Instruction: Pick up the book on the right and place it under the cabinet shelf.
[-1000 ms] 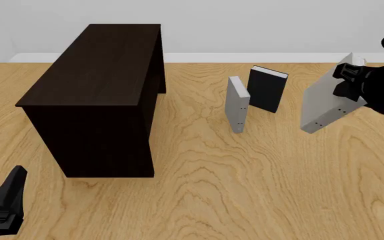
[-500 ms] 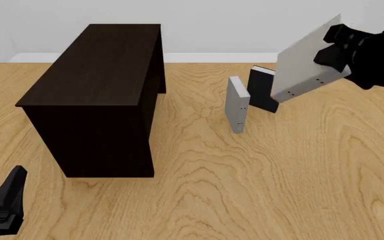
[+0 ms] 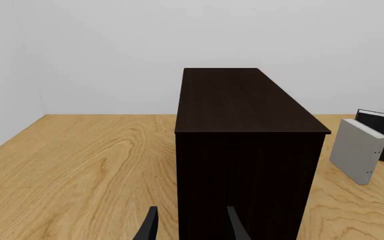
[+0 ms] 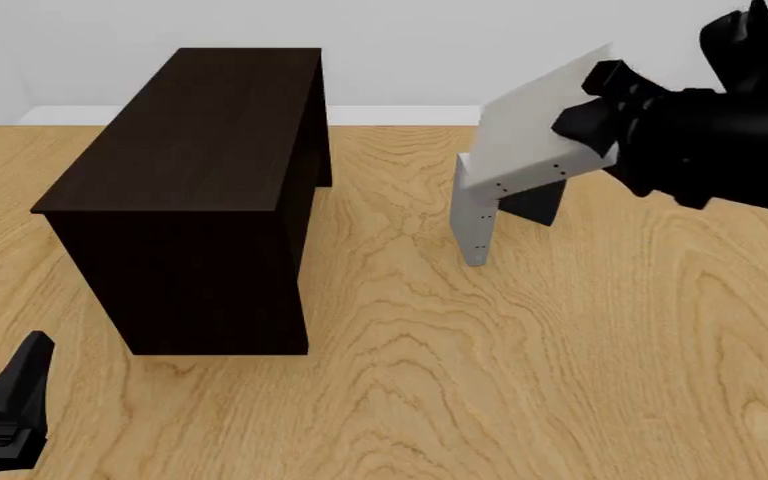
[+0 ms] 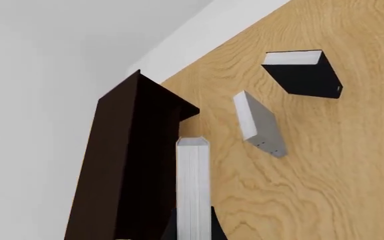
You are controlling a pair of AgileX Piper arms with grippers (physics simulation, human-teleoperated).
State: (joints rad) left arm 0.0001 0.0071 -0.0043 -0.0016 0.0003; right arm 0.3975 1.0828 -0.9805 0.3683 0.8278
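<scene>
My right gripper (image 4: 598, 105) is shut on the light grey book (image 4: 534, 130) and holds it tilted in the air above the two standing books. In the right wrist view the book (image 5: 193, 190) shows edge-on with white pages between the fingers (image 5: 215, 232). The dark brown cabinet shelf (image 4: 197, 190) stands at the left of the table; it also shows in the left wrist view (image 3: 245, 150) and the right wrist view (image 5: 128, 170). My left gripper (image 4: 4, 410) is open and empty at the near left, in front of the cabinet; its fingers (image 3: 150, 227) show in the left wrist view.
A second grey book (image 4: 474, 215) stands upright in the middle of the table, also in the wrist views (image 3: 357, 150) (image 5: 259, 125). A black book (image 4: 534, 203) stands just behind it, partly hidden by the held book, seen too in the right wrist view (image 5: 305, 72).
My right gripper has lifted the grey book off the table and carried it left and up, from the right edge to above the two standing books. The left arm has not moved.
</scene>
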